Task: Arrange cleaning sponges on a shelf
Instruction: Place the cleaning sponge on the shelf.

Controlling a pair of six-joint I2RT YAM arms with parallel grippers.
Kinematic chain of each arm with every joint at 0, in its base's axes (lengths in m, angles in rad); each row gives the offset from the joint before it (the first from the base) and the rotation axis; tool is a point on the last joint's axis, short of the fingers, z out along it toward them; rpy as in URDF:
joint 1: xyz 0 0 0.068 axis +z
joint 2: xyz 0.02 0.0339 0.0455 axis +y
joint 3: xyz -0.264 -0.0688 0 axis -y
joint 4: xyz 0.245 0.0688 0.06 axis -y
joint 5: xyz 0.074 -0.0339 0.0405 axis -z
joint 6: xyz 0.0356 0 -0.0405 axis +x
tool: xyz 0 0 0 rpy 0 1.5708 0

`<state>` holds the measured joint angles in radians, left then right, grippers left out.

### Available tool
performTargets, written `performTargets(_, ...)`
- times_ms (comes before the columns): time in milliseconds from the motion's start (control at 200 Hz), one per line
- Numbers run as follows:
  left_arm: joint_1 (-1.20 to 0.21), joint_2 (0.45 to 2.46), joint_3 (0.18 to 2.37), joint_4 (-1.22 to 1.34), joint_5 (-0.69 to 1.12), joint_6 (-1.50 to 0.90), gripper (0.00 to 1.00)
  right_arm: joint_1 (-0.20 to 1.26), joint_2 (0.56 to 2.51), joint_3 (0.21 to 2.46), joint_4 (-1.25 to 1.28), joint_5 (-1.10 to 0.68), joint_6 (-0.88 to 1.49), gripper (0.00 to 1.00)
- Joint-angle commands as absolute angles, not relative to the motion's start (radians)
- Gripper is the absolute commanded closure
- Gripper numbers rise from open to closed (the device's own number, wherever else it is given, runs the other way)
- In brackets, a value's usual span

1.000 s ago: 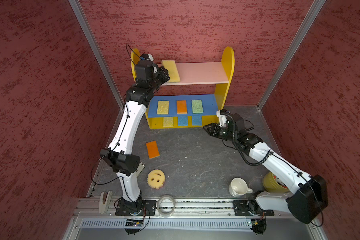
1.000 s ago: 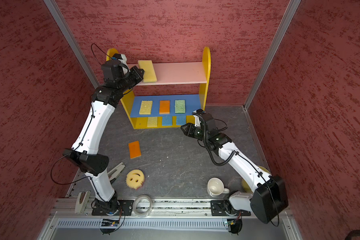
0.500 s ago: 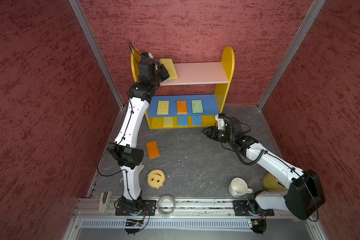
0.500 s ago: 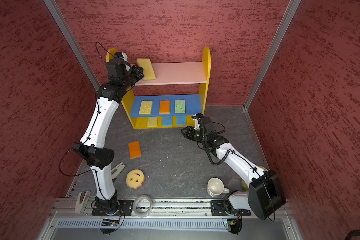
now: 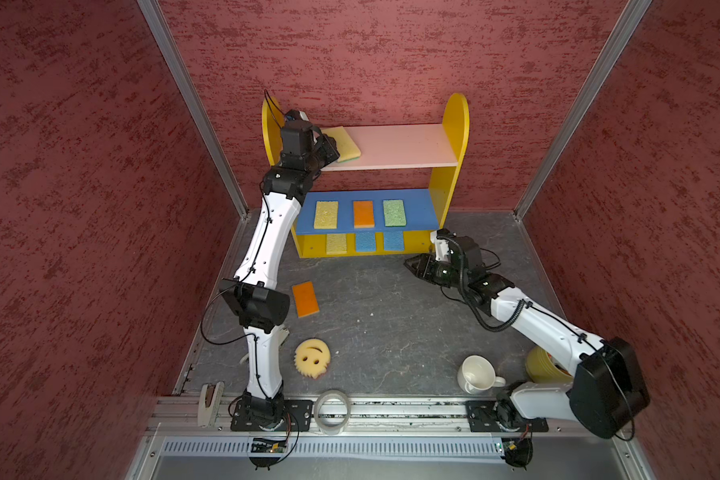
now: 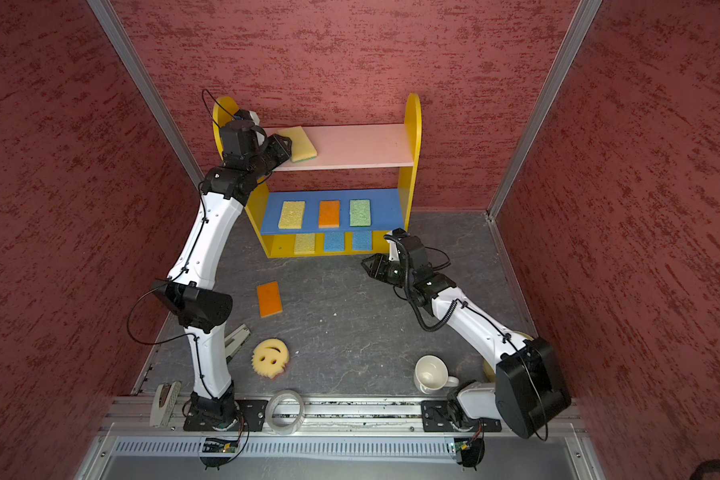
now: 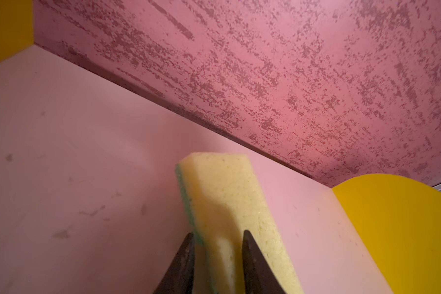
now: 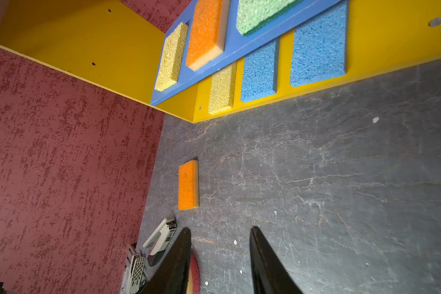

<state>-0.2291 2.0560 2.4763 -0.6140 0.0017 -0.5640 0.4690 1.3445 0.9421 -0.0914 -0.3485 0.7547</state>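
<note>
The shelf (image 5: pixel 404 145) stands against the back wall. A yellow sponge (image 5: pixel 344 143) (image 6: pixel 300 143) (image 7: pixel 224 193) with a green underside lies on the left end of its pink upper board. My left gripper (image 5: pixel 335 147) (image 7: pixel 218 235) is open; its fingers straddle the near end of this sponge. Yellow (image 5: pixel 325 214), orange (image 5: pixel 363 214) and green (image 5: pixel 394 212) sponges lie on the blue board. One yellow (image 5: pixel 336 243) and two blue (image 5: pixel 365 241) sponges lie on the base. An orange sponge (image 5: pixel 305 299) (image 8: pixel 188 184) and the smiley sponge (image 5: pixel 312 358) lie on the floor. My right gripper (image 5: pixel 410 264) (image 8: pixel 219 231) hangs open and empty near the shelf's right foot.
A white mug (image 5: pixel 476 374) and a yellow container (image 5: pixel 539 365) sit at the front right beside the right arm's base. A clear tape ring (image 5: pixel 332 409) lies on the front rail. A stapler (image 6: pixel 235 340) lies behind the left arm. Red walls close in three sides.
My left gripper has opened around the yellow sponge, which now rests on the pink board. The right arm has shifted slightly.
</note>
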Motion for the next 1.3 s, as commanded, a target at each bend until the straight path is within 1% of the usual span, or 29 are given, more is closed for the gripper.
performTargets(0,-0.215,2.073,2.482,-0.661,0.0,-0.561,0.56,0.464,1.339,0.927,-0.049,-0.365,0.777,0.6)
performTargets(75,-0.213,2.07,2.482,-0.663,0.0,-0.566,0.51,0.463,1.337,0.923,-0.047,-0.364,0.777,0.6)
performTargets(150,-0.215,2.06,2.482,-0.662,0.006,-0.568,0.48,0.463,1.334,0.92,-0.045,-0.364,0.777,0.6)
performTargets(220,-0.221,2.047,2.482,-0.658,0.002,-0.56,0.39,0.462,1.332,0.919,-0.047,-0.365,0.776,0.59)
performTargets(271,-0.226,2.038,2.482,-0.658,-0.005,-0.555,0.31,0.463,1.33,0.918,-0.045,-0.365,0.778,0.59)
performTargets(306,-0.228,2.033,2.482,-0.658,-0.018,-0.546,0.28,0.463,1.327,0.917,-0.044,-0.366,0.781,0.59)
performTargets(456,-0.231,2.019,2.48,-0.677,-0.033,-0.545,0.28,0.462,1.32,0.912,-0.041,-0.366,0.783,0.59)
performTargets(511,-0.238,2.012,2.48,-0.681,-0.028,-0.54,0.32,0.463,1.318,0.914,-0.045,-0.363,0.778,0.59)
performTargets(531,-0.243,2.009,2.48,-0.683,-0.027,-0.536,0.36,0.462,1.319,0.916,-0.047,-0.362,0.776,0.59)
performTargets(616,-0.27,1.988,2.482,-0.692,-0.022,-0.52,0.59,0.463,1.321,0.924,-0.054,-0.36,0.767,0.59)
performTargets(671,-0.294,1.97,2.481,-0.703,-0.018,-0.509,0.72,0.463,1.322,0.926,-0.055,-0.361,0.766,0.6)
performTargets(731,-0.317,1.953,2.479,-0.719,-0.011,-0.504,0.83,0.463,1.324,0.925,-0.051,-0.363,0.767,0.6)
performTargets(817,-0.352,1.929,2.467,-0.74,-0.03,-0.494,0.95,0.463,1.325,0.92,-0.045,-0.367,0.772,0.6)
performTargets(877,-0.374,1.908,2.44,-0.733,-0.055,-0.482,0.98,0.464,1.327,0.915,-0.038,-0.37,0.775,0.6)
performTargets(947,-0.394,1.898,2.429,-0.735,-0.092,-0.472,0.98,0.464,1.326,0.91,-0.035,-0.374,0.777,0.6)
performTargets(1032,-0.403,1.903,2.43,-0.731,-0.087,-0.468,0.98,0.463,1.333,0.917,-0.037,-0.377,0.77,0.6)
performTargets(1172,-0.407,1.937,2.452,-0.713,-0.029,-0.483,0.88,0.463,1.345,0.942,-0.045,-0.374,0.76,0.61)
performTargets(1197,-0.408,1.949,2.464,-0.717,-0.028,-0.487,0.89,0.463,1.344,0.94,-0.041,-0.373,0.763,0.61)
performTargets(1252,-0.409,1.983,2.505,-0.736,-0.019,-0.496,0.95,0.463,1.34,0.935,-0.039,-0.373,0.766,0.61)
performTargets(1297,-0.411,2.009,2.541,-0.751,-0.01,-0.499,0.97,0.463,1.338,0.929,-0.039,-0.368,0.767,0.61)
